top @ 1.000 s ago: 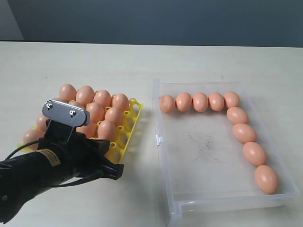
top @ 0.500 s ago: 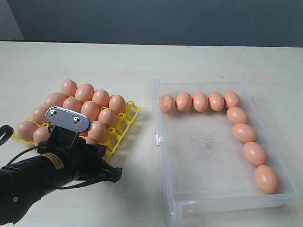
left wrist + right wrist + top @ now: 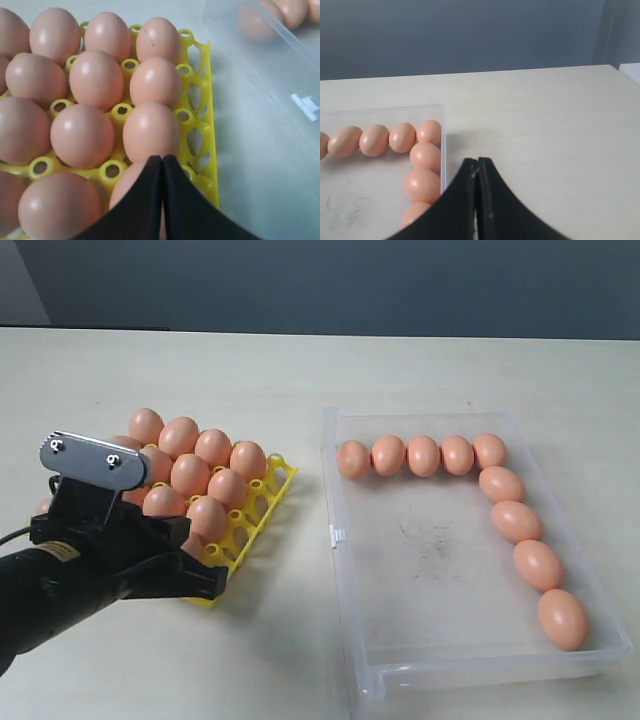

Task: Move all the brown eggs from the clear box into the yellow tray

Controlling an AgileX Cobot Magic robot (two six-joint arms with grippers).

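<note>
The left gripper (image 3: 161, 159) is pinched fully shut with nothing in it. Its black fingertips sit low over the nearest row of smooth orange-brown eggs (image 3: 190, 473) packed into the bright yellow plastic lattice tray (image 3: 262, 502) at the left of the exterior frame. I can't tell whether the tips touch the egg beneath them.

That closeness worries me. The tray looks light, so a sideways sweep of the closed fingers could shove it across the table, or tip an egg out of its cup and into the empty cups along the tray's right edge. Coming up without opening would gain nothing either.

The right gripper (image 3: 477, 161) is shut and empty too, hanging just outside a corner of the large transparent plastic box (image 3: 430, 580) at the right of the frame. Nine brown eggs remain there, five along the far wall and four down the right wall (image 3: 423, 455). A closed jaw dropping in could send them rolling.

Compared with a second ago, the left arm has slid toward the left edge of the frame. The tray has turned slightly, its eggs sitting at a new angle. The box and its nine eggs look untouched.
</note>
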